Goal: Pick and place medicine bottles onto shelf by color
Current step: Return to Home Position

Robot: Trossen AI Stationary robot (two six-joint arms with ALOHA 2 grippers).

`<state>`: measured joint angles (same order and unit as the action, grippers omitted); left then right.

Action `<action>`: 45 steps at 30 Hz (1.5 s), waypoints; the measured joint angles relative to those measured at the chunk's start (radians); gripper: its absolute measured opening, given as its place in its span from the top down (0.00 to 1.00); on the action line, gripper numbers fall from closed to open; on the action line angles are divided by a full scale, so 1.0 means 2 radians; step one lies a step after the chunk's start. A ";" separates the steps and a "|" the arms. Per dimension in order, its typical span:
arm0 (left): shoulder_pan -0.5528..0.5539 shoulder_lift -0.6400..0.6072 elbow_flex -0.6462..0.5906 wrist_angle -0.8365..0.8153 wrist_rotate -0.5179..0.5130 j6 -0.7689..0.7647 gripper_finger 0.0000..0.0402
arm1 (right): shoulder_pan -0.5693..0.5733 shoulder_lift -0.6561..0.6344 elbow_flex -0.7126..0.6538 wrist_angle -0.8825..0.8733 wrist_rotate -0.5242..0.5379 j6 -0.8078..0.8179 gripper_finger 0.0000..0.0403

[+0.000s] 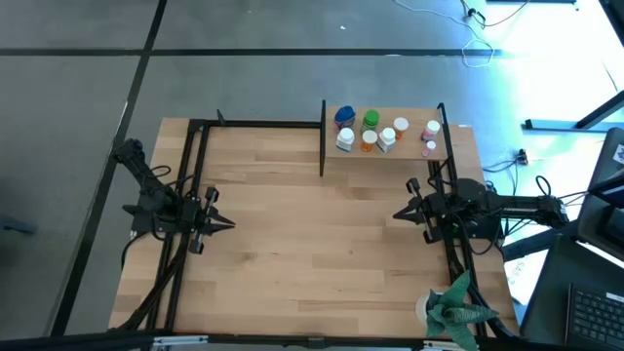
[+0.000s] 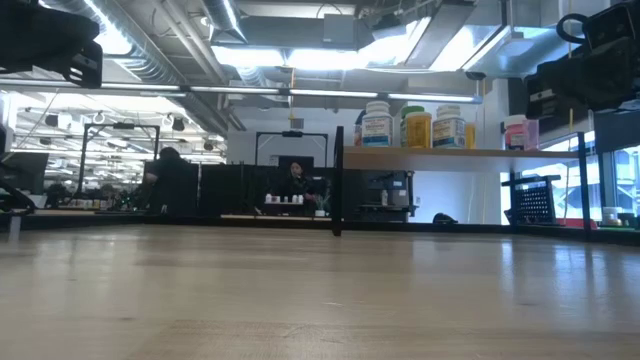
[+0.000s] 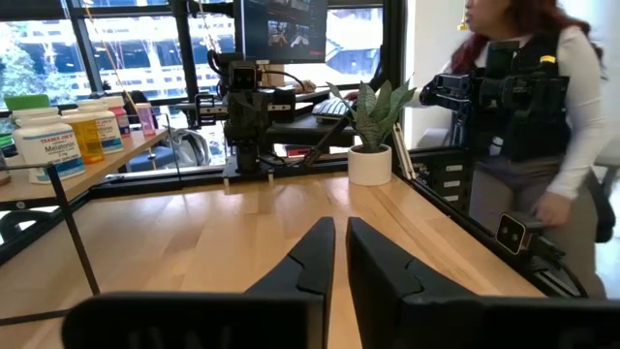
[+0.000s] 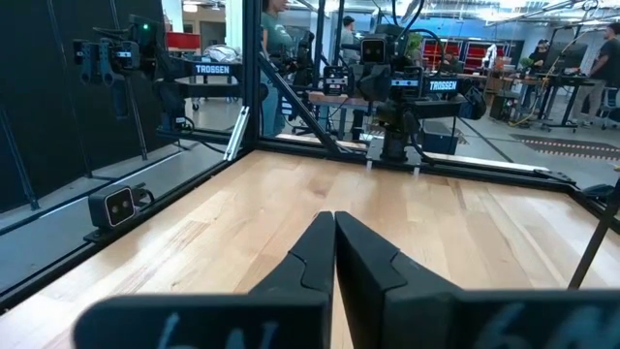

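Medicine bottles point(image 1: 371, 133) fill the shelf point(image 1: 405, 154); left pincer point(image 1: 226, 224) and right pincer point(image 1: 398, 215) closed, empty.

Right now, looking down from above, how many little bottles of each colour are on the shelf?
White bottles: 2
Pink bottles: 2
Blue bottle: 1
Green bottle: 1
Orange bottles: 2
Total: 8, all standing on the shelf.
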<state>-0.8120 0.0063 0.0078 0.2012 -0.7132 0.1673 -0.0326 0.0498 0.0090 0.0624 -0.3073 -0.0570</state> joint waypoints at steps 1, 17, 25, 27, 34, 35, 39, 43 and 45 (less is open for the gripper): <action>0.000 0.000 0.000 0.000 0.000 0.000 0.93 | 0.000 0.000 0.000 0.000 0.000 0.000 0.96; 0.000 0.000 0.000 0.000 0.000 0.000 0.99 | 0.000 0.000 0.000 0.000 0.000 0.000 0.96; 0.000 0.000 0.000 0.000 0.000 0.000 0.99 | 0.000 0.000 0.000 0.000 0.000 0.000 0.96; 0.000 0.000 0.000 0.000 0.000 0.000 0.98 | 0.000 0.000 0.000 0.000 0.000 0.000 0.96; 0.000 0.000 0.000 0.000 0.000 0.000 0.94 | 0.000 0.000 0.000 0.000 0.000 0.000 0.96; 0.000 0.000 0.000 0.000 0.000 0.000 0.94 | 0.000 0.000 0.000 0.000 0.000 0.000 0.96; 0.000 0.000 0.000 0.000 0.000 0.000 0.93 | 0.000 0.000 0.000 0.000 0.000 0.000 0.96; 0.000 0.000 0.000 0.000 0.000 0.000 0.94 | 0.000 0.000 0.000 0.000 0.000 0.000 0.96; 0.000 0.000 0.000 0.000 0.000 0.000 0.95 | 0.000 0.000 0.000 0.000 0.000 0.000 0.96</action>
<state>-0.8121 0.0063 0.0078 0.2012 -0.7129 0.1673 -0.0324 0.0498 0.0097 0.0628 -0.3073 -0.0570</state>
